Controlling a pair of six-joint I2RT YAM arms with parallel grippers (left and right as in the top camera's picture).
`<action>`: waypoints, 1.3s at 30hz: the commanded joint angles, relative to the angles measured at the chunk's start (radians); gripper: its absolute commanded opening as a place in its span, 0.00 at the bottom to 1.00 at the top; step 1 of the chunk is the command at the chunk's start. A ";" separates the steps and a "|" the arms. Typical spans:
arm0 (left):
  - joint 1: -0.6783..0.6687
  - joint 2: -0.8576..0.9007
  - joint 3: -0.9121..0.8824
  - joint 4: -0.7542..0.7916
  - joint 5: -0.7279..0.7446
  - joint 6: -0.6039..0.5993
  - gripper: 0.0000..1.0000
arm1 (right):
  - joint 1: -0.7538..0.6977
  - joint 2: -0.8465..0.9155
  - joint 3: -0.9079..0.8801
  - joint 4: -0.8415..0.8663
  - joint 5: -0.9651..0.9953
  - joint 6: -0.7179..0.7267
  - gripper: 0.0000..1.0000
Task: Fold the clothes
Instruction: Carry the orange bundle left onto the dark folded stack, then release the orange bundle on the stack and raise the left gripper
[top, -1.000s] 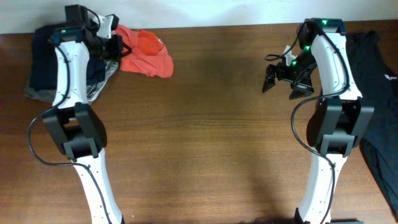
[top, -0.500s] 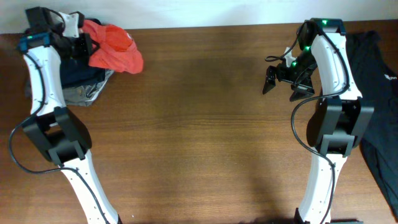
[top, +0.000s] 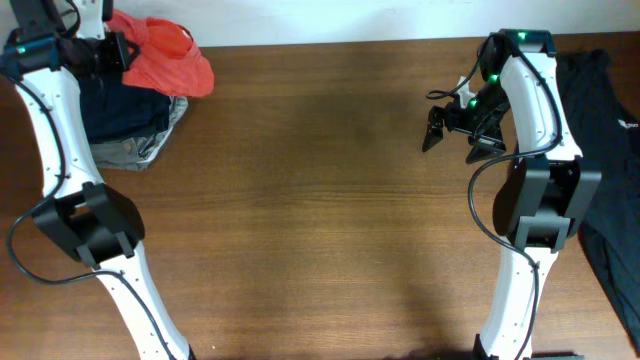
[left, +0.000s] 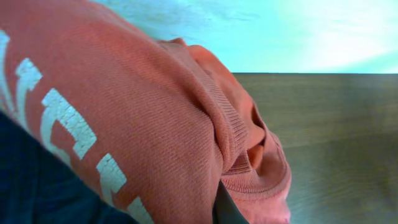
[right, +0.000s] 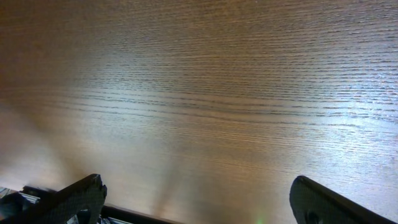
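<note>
Two grippers: left gripper (top: 113, 51) clamped on bunched orange-red cotton T-shirt (top: 168, 64), far left; right gripper (top: 455, 137) jaws apart above brown wooden table (top: 320, 210).

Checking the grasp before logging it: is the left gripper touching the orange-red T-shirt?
Touching. The left wrist view shows the T-shirt bunched right over a finger of the left gripper, no gap.

One red T-shirt (top: 165, 62), one black garment (top: 606, 130), two folded garments (top: 125, 112) (top: 140, 150), two arms (top: 50, 120) (top: 535, 100)
</note>
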 joint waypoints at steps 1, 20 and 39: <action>0.038 -0.005 0.026 0.006 -0.019 0.026 0.00 | 0.005 -0.043 -0.005 -0.005 0.009 -0.007 0.99; 0.166 0.161 0.016 0.063 -0.089 0.167 0.00 | 0.005 -0.043 -0.005 -0.005 0.009 -0.006 0.99; 0.291 0.175 0.021 0.099 -0.164 -0.060 0.64 | 0.006 -0.043 -0.005 -0.005 0.009 -0.002 0.99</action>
